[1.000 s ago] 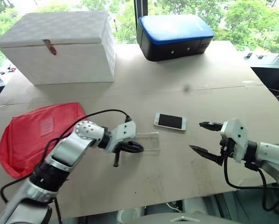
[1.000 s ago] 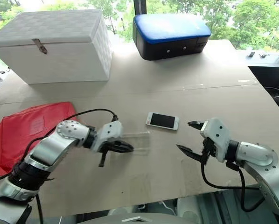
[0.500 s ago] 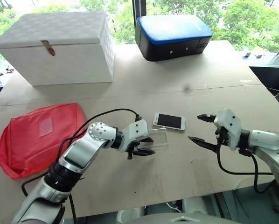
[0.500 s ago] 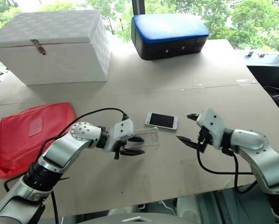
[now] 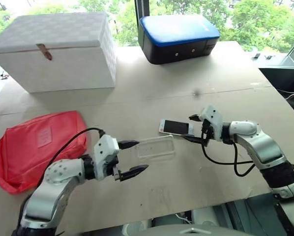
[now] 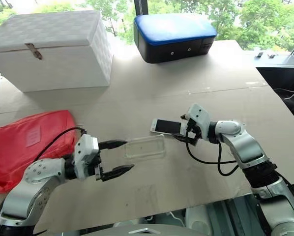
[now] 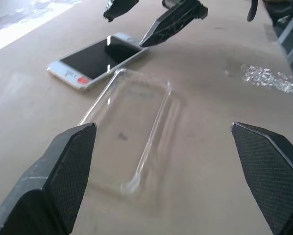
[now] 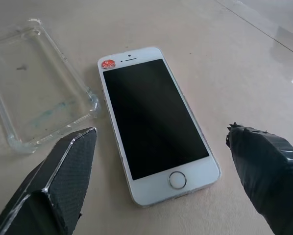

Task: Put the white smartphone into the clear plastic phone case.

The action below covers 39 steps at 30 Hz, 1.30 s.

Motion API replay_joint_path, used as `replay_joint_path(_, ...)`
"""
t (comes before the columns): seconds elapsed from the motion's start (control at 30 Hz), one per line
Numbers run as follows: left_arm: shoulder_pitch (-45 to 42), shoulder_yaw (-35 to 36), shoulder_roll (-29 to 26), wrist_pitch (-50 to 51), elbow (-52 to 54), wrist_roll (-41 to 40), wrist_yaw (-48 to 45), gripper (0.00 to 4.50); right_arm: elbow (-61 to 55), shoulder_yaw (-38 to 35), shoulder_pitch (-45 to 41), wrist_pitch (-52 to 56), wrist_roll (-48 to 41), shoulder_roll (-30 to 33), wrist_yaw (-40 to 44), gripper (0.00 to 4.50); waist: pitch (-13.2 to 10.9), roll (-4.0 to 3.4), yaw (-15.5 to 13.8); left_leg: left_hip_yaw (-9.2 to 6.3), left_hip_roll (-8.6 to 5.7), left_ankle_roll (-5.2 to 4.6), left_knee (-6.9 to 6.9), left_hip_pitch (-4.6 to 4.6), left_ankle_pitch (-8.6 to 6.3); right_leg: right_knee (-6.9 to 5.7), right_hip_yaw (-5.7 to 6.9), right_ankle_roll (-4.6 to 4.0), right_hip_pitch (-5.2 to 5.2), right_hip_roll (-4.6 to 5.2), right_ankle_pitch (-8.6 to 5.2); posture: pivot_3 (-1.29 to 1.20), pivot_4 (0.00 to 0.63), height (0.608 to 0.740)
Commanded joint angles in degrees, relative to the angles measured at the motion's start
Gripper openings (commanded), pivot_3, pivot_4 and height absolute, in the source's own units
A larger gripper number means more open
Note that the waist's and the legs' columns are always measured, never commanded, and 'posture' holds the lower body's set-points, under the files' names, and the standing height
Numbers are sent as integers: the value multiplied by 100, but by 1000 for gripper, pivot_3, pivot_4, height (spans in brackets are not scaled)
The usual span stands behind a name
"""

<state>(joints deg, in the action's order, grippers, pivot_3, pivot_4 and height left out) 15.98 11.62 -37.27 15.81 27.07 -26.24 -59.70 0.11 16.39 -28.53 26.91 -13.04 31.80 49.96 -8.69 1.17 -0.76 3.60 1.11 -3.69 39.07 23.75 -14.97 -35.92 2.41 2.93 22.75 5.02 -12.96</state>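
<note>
Phone case (image 5: 156,147), clear plastic, lay flat & open side up on the tan table (image 5: 220,73), w/ the white phone (image 5: 175,127) just beyond it, screen up, the two nearly corner to corner but not touching.

Nearest the viewer, the left gripper (image 5: 129,158) hung low over the table, fingers wide apart & empty, pointed at the case's near end w/ a gap between. A red pouch (image 5: 36,145) lay off to its left, well clear.

Further out on the right, the right gripper (image 5: 193,129) sat at the phone's right end, fingers spread wide either side of it, nothing clamped yet. From the right wrist view the phone lay squarely between the two fingers, a small red sticker at its far end.

At the table's far edge stood a white box (image 5: 58,49) & a black box w/ blue lid (image 5: 179,37), both out of the way.

Risks, as judged: phone was thin & flat on the table, so closing fingers could skid over it or push it sideways rather than lift it. A shove could knock it into the case, which was light, loose & unheld, so it would likely slide or spin. Pressing the phone in w/o the case steadied could seat one corner only & tip the shell up.
</note>
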Motion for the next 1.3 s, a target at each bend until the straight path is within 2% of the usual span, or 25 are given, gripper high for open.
replay_joint_path(0.03,302,433,175,-550,331,-289,-25,4476,260,142,-190,-272,209,-31,252,4500,0,0,-3,0,-1,0,0,0,0,1,0,0,0,1,0,0,150,734)
replay_joint_path(0.23,504,635,136,-532,492,-658,14,4476,839,531,-502,-268,608,-97,657,4500,3,-4,17,-1,-3,-2,0,-2,-2,0,2,-1,-1,7,1,0,150,734)
replay_joint_path(0.57,497,601,190,-429,850,-784,409,4476,1120,1069,-1012,621,997,-272,989,4500,17,-1,147,-2,-3,-1,-3,-4,-2,0,1,-2,-2,6,1,0,150,734)
replay_joint_path(0.67,519,586,136,-379,892,-833,456,4500,1201,1177,-923,595,1109,-280,1063,3714,23,-6,154,-2,-3,-1,-5,-7,-3,0,0,-2,-2,7,1,0,150,734)
replay_joint_path(0.73,512,564,121,-362,898,-855,471,4500,1198,1093,-885,597,1140,-313,964,2952,30,-3,150,-2,-3,-1,-7,-8,-3,0,0,-2,-2,7,1,0,150,734)
replay_joint_path(0.77,501,535,106,-338,898,-897,448,4500,1190,1052,-882,598,1158,-298,940,2871,33,-3,148,-2,-3,0,-8,-8,-3,0,1,-2,-2,7,1,0,150,734)
replay_joint_path(0.97,316,449,-17,-273,743,-1191,168,4500,922,739,-788,491,1127,-63,943,2865,36,-8,127,-3,-5,5,-8,-7,-7,0,3,-2,-2,14,1,0,150,734)
replay_joint_path(1.17,110,730,35,-208,287,-1531,151,4500,6,106,-696,563,385,-22,1208,2762,24,-22,115,-6,-10,0,-10,-2,-4,4,6,-2,0,18,1,0,150,734)
replay_joint_path(1.3,398,964,13,-375,2,-1510,-108,4500,-689,132,-773,927,-45,24,1546,2762,20,-25,179,1,-9,0,-33,1,-3,5,-7,-2,12,17,0,0,150,734)
